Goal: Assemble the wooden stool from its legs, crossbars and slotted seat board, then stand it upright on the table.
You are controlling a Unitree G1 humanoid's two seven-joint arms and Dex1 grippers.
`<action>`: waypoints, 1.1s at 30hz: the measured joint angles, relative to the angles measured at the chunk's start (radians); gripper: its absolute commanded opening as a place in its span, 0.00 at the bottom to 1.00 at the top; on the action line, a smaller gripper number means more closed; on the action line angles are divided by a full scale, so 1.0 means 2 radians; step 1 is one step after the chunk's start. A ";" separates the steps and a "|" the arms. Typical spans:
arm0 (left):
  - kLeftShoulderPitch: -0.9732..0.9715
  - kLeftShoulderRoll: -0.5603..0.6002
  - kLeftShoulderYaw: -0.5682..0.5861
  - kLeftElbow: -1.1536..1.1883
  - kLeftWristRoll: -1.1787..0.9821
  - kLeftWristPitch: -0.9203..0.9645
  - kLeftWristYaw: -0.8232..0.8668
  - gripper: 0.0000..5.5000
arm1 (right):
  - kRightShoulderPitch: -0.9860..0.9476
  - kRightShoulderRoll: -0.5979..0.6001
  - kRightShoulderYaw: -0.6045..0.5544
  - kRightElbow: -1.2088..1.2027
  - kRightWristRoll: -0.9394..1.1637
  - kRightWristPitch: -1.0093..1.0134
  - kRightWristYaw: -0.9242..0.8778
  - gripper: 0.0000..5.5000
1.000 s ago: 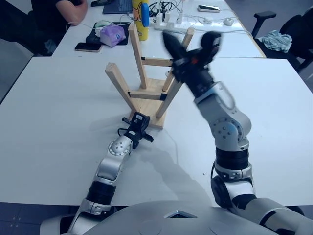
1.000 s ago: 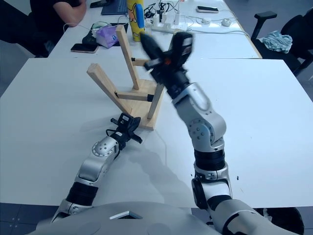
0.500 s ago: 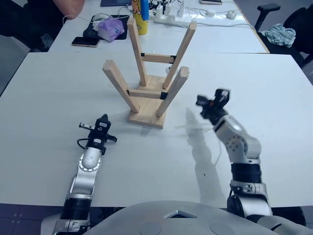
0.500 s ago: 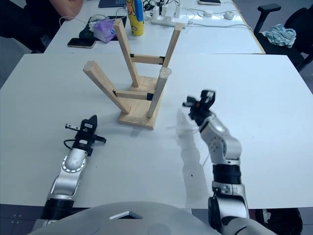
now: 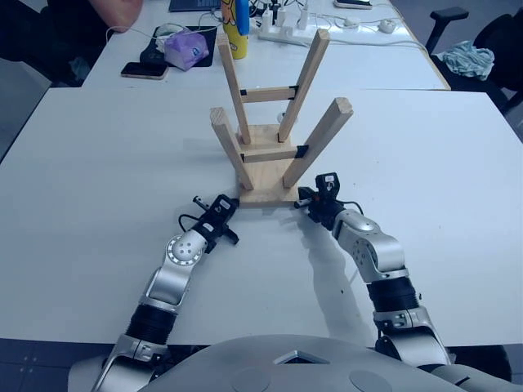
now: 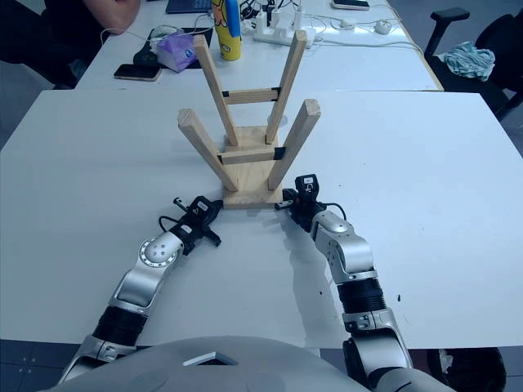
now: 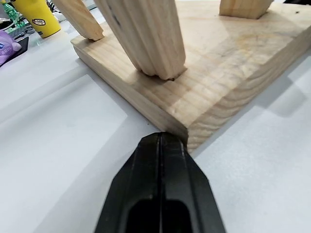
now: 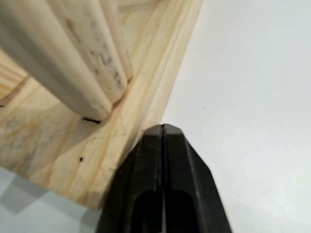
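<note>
Head view: one stool (image 5: 263, 155) inverted mid-table (image 5: 98, 163), four legs (image 5: 231, 77) up, two crossbars (image 5: 268, 94). Both arms stretched low; left gripper (image 5: 229, 201) at seat's 7 o'clock corner, right gripper (image 5: 304, 198) at 5 o'clock.
Left wrist: fingers pressed together at seat board (image 7: 228, 73) corner.
Right wrist: fingers together at board edge.

The white table (image 5: 98, 163) in front of me carries the stool (image 5: 274, 153), turned upside down. Its seat board (image 5: 265, 189) lies flat on the tabletop, about midway between the left and right edges, and all four legs point up and splay outward. From my wrists I see the board's near corners sitting flush on the white surface, each casting a soft shadow beside it. A second table (image 5: 368, 69) stands right behind mine. On it lie a dark phone (image 5: 145, 71), a purple pouch (image 5: 186, 55) just beside the phone, a yellow bottle (image 5: 237, 41) standing upright, and a white power strip (image 5: 286, 33) with cables.
</note>
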 measured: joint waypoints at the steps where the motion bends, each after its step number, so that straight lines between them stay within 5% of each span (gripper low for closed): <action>1: -0.001 -0.001 0.000 -0.001 0.002 0.004 0.004 0.00 | 0.000 0.001 0.000 0.000 -0.001 0.000 0.001 0.00; 7: 0.018 -0.012 0.032 -0.020 0.006 -0.007 0.064 0.00 | 0.028 0.011 -0.016 -0.024 -0.042 -0.070 -0.028 0.00; 12: 0.088 -0.053 0.097 -0.190 0.000 -0.105 0.156 0.00 | 0.088 0.011 -0.092 -0.170 -0.031 -0.166 -0.038 0.00; 17: 0.102 -0.080 0.096 -0.284 0.007 -0.122 0.184 0.00 | 0.076 0.012 -0.111 -0.234 -0.020 -0.160 -0.052 0.00; 33: 0.073 -0.100 0.086 -0.258 0.039 -0.080 0.193 0.00 | 0.016 0.044 -0.092 -0.231 -0.024 -0.138 -0.082 0.00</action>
